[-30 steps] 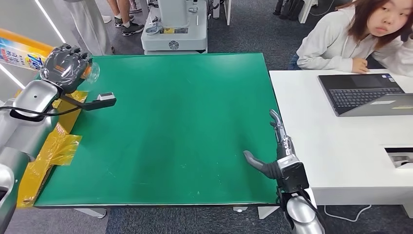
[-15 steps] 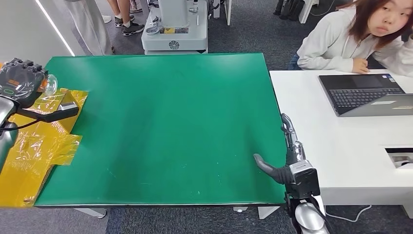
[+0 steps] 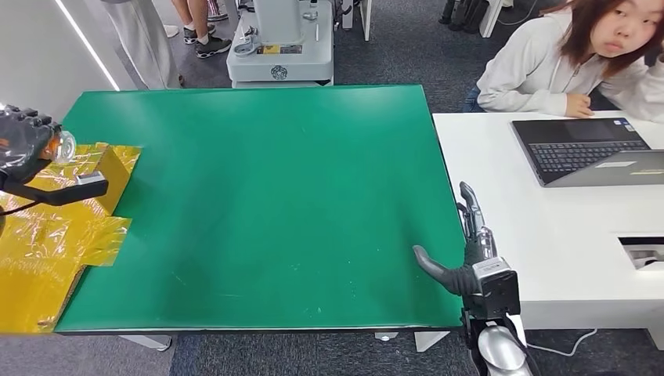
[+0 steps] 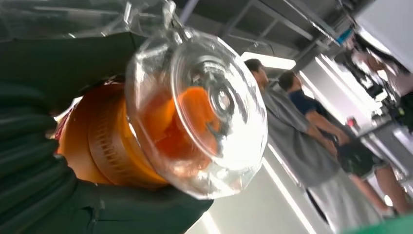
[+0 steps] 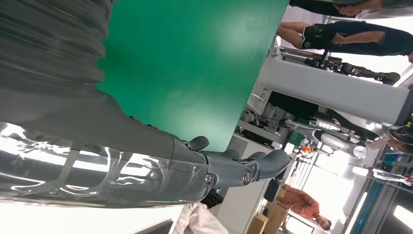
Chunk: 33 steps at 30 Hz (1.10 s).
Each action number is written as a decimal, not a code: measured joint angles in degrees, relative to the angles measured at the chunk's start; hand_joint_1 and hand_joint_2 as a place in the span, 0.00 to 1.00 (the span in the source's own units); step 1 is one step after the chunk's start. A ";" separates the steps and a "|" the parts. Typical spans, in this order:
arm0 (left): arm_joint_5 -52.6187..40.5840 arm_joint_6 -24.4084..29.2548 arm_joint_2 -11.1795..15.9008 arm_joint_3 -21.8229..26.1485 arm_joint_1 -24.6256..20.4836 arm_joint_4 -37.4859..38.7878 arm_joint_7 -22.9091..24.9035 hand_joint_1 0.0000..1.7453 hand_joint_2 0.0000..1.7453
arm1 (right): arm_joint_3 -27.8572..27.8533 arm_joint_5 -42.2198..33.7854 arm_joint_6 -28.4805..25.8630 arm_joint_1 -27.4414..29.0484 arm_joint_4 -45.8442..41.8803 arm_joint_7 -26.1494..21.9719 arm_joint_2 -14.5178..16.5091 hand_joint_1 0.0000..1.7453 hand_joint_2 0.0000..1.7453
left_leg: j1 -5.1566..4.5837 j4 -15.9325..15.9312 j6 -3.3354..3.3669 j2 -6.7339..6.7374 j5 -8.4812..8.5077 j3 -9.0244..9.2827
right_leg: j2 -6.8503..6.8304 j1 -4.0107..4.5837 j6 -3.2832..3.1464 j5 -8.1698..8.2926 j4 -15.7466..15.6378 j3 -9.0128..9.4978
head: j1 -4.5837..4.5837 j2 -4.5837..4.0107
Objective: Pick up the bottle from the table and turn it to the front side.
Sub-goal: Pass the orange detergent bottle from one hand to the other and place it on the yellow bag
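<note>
Way over at the upper left of the frame, the left hand (image 3: 22, 142) grips the bottle (image 4: 195, 112) lifted off the green surface (image 3: 274, 196), right hand (image 3: 468, 254) idle and spread, so turning it frontward looks next.

A green table (image 3: 266, 204) stretches between the hands; crinkled yellow sheet (image 3: 63, 235), maybe plastic film, laps its edge below the left hand (image 3: 23, 145).

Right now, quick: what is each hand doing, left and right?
Left hand: grips the orange bottle with a clear cap, off the green table's left edge.
Right hand: open, holding nothing, at the green table's right edge.
</note>
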 joint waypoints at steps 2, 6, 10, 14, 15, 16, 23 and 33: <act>0.33 0.58 -0.01 0.15 1.75 0.05 0.00 1.00 1.00 | -0.09 -0.19 -0.05 0.12 0.00 -0.10 -0.15 0.00 1.00 | 0.02 0.00 0.00 0.01 0.00 -0.01 | 0.02 0.01 0.00 0.00 0.00 -0.02 | 0.01 0.00; 0.68 0.60 0.04 0.32 3.32 0.16 -0.03 1.00 1.00 | -0.22 -0.28 -0.13 0.22 0.00 -0.16 -0.39 0.00 1.00 | 0.02 0.00 0.00 -0.01 0.00 -0.03 | -0.01 0.02 0.00 0.00 0.00 -0.02 | 0.01 0.00; 1.62 0.27 -0.09 0.45 4.47 0.23 -0.74 1.00 1.00 | -0.28 -0.49 -0.28 0.39 0.00 -0.18 -0.44 0.00 1.00 | 0.01 0.00 0.00 0.01 0.00 -0.02 | 0.01 0.01 0.00 0.00 0.00 -0.02 | 0.01 0.00; 1.99 0.38 -1.13 0.47 6.37 0.73 -0.98 1.00 1.00 | -0.28 -0.52 -0.63 0.78 -0.11 -0.13 -0.50 0.00 1.00 | 0.01 0.01 0.00 -0.02 0.00 -0.03 | -0.03 0.01 0.00 0.00 -0.03 -0.03 | 0.01 0.00; 1.95 0.29 -1.60 0.47 6.58 1.14 -0.98 1.00 1.00 | -0.28 -0.51 -0.83 0.96 -0.28 0.02 -0.54 0.00 1.00 | 0.01 0.01 0.00 -0.04 0.00 -0.03 | -0.05 0.01 0.00 0.00 -0.03 -0.02 | 0.02 0.00; 1.94 0.12 -2.14 0.47 6.72 1.72 -0.98 1.00 1.00 | -0.29 -0.48 -1.00 1.18 -0.51 0.25 -0.56 0.00 1.00 | 0.01 0.01 0.00 -0.05 0.00 -0.04 | -0.07 0.01 0.00 0.00 -0.03 -0.01 | 0.02 0.00; 2.98 0.04 -4.53 0.47 7.63 6.01 -2.12 1.00 1.00 | -0.30 0.26 -1.20 2.91 -2.59 1.40 -0.58 0.00 1.00 | 0.01 0.01 -0.02 0.04 -0.02 -0.05 | 0.02 0.01 -0.01 0.01 -0.03 -0.06 | 0.01 0.00; 3.14 -0.09 -6.94 0.47 7.73 8.91 -2.44 1.00 1.00 | -0.30 0.69 -1.09 3.00 -3.78 1.83 -0.57 0.00 1.00 | 0.02 0.01 -0.02 0.03 -0.02 -0.06 | 0.01 0.02 -0.01 0.01 -0.03 -0.06 | 0.02 0.00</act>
